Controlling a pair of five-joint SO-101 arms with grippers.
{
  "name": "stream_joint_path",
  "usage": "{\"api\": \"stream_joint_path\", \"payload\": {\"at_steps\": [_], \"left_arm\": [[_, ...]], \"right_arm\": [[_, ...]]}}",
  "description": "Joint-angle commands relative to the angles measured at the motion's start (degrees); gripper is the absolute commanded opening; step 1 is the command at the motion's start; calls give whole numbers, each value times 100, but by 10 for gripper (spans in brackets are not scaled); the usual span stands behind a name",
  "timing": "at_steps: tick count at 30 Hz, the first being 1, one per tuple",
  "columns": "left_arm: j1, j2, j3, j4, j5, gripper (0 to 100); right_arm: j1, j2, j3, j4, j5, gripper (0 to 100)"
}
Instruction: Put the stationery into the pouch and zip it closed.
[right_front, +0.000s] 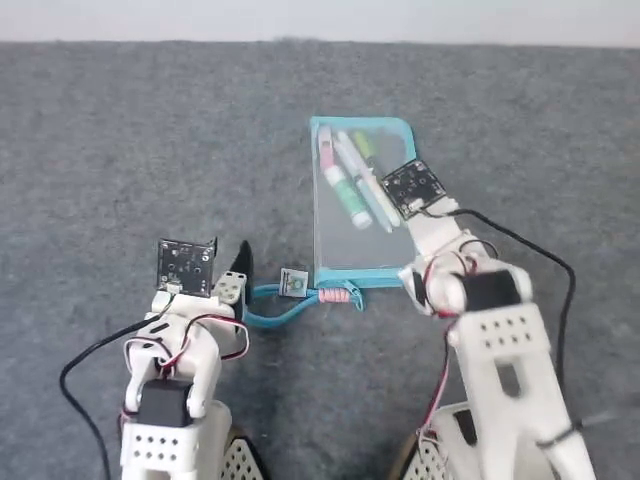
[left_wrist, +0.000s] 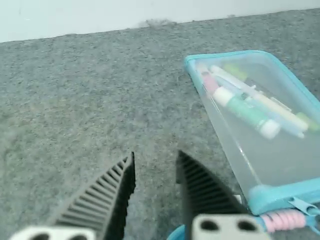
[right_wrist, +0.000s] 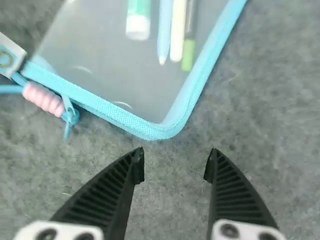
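Note:
A clear pouch with teal edging (right_front: 352, 235) lies flat on the grey carpet, holding several pens and a green-and-white glue stick (right_front: 345, 190). At its near left corner the zipper pull carries a pink coil (right_front: 343, 294), a small square tag (right_front: 293, 283) and a teal strap (right_front: 268, 310). My left gripper (left_wrist: 155, 159) hangs open over bare carpet left of that corner, its black finger (right_front: 240, 262) beside the strap. My right gripper (right_wrist: 175, 162) is open just short of the pouch's near right corner (right_wrist: 167, 129), touching nothing. The pink coil (right_wrist: 45, 98) lies off to one side of it.
Grey carpet (right_front: 150, 150) covers the whole table, with a pale wall along the far edge. Both arm bases and their cables stand at the near edge. Open carpet lies left of and beyond the pouch.

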Motion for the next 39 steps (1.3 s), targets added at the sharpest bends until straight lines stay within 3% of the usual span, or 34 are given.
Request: {"api": "stream_joint_path", "payload": {"at_steps": [1,9,13,21,39], "left_arm": [[26,-149,-127,-44,-26,163],[70,-149,-40,-53,-44,163],[53,-149,127,-316,-44,163],[79,-123,479,-870,-18,163],[70,-123,479,-879,-44,164]], "right_arm": [[-22,-1138,88,268,-369,169],[-57,-2176,1415,-488,-378,123],[-277,-2176,1662,-382,18,123],[-391,-2466,2119,-338,9,119],[-382,-6079,4158,-22,44,118]]}}
